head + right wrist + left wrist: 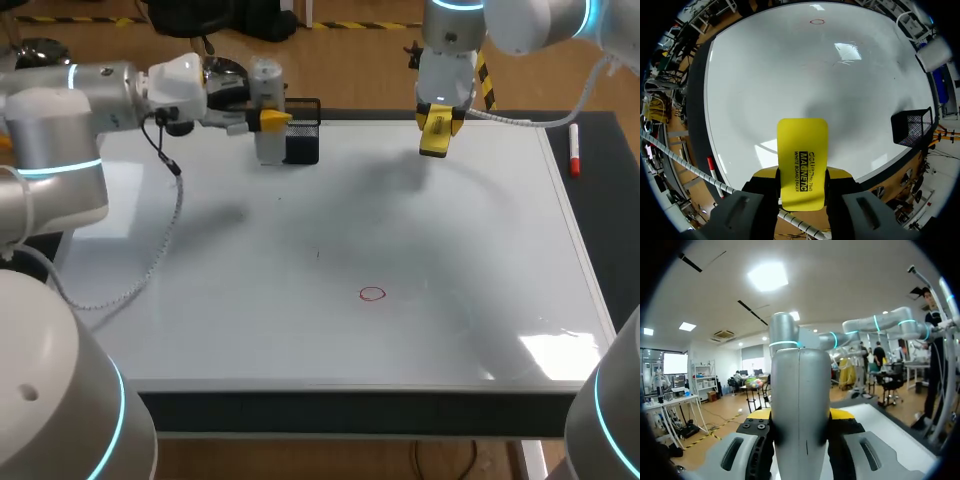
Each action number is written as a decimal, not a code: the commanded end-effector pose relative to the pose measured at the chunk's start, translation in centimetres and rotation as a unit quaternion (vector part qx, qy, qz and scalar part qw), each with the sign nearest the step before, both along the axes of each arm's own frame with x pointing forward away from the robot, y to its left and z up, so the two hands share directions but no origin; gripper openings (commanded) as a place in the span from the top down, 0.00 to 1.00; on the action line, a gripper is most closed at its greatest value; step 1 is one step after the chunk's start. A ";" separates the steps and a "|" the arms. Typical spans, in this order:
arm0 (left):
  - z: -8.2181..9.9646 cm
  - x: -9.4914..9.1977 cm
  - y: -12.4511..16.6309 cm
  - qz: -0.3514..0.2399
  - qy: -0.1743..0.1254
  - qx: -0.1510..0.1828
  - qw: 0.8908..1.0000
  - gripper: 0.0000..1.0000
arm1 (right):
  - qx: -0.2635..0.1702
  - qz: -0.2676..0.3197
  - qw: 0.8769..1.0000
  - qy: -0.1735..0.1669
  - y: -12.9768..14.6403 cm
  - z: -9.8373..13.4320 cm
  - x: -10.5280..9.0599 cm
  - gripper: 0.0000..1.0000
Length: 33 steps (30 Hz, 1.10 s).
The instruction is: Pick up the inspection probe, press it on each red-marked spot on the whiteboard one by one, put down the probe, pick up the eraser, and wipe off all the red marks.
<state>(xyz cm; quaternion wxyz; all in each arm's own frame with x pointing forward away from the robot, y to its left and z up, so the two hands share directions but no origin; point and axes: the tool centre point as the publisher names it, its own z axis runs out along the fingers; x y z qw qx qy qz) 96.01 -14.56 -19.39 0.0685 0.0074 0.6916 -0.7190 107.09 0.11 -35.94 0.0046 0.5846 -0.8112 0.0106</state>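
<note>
Two claws are both full. The left claw (800,416) is closed on the probe (799,390), with a yellow tip on each side of its round grey body. The probe looks hard and smooth, so I think it could slip. A hold around its thick middle seems best, and it looks stiff enough to press with. It is over the far edge of the whiteboard (250,300), just beside a black basket (302,140) that sits at that same edge. The right claw (802,176) squeezes the yellow eraser (802,150) by its two long sides, at one end. The eraser looks flat and light, so I guess it is easy to hold that way. It too is over the whiteboard's far edge. One red ring (372,294) is on the whiteboard, near its middle. A red pen (574,150) lies off the whiteboard's right edge, on the dark counter (610,200).
</note>
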 end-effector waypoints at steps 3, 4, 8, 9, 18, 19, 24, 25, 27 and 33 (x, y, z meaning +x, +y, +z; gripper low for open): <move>0.3 -3.9 -2.1 -0.010 0.005 -0.002 1.000 1.00 | -0.002 0.001 1.000 -0.001 -0.1 0.2 0.0 1.00; 0.3 -4.5 -2.4 -0.017 0.006 -0.004 1.000 1.00 | -0.002 0.001 1.000 -0.001 -0.1 0.2 0.0 1.00; -0.1 -6.6 -3.6 -0.044 0.019 -0.021 0.999 1.00 | -0.002 0.001 1.000 -0.001 -0.1 0.2 0.0 1.00; -0.2 -7.2 -4.0 -0.051 0.021 -0.018 0.998 1.00 | -0.002 0.001 1.000 -0.001 -0.1 0.2 0.0 1.00; -1.3 -11.2 -7.8 -0.120 0.049 -0.028 0.991 1.00 | -0.002 0.001 1.000 -0.001 -0.1 0.2 0.0 1.00; -1.4 -11.6 -8.1 -0.127 0.053 -0.030 0.990 1.00 | -0.002 0.001 1.000 -0.001 -0.1 0.2 0.0 1.00; -2.0 -13.0 -10.3 -0.165 0.065 -0.032 0.984 1.00 | -0.002 0.001 1.000 -0.001 -0.1 0.2 0.0 1.00; -2.1 -13.2 -10.7 -0.172 0.068 -0.033 0.982 1.00 | -0.002 0.001 1.000 -0.001 -0.1 0.2 0.0 1.00; -2.3 -13.6 -11.2 -0.182 0.071 -0.033 0.980 1.00 | -0.002 0.001 1.000 -0.001 -0.1 0.2 0.0 1.00; -3.0 -14.4 -12.2 -0.201 0.080 -0.033 0.976 1.00 | -0.002 0.001 1.000 -0.001 -0.1 0.2 0.0 1.00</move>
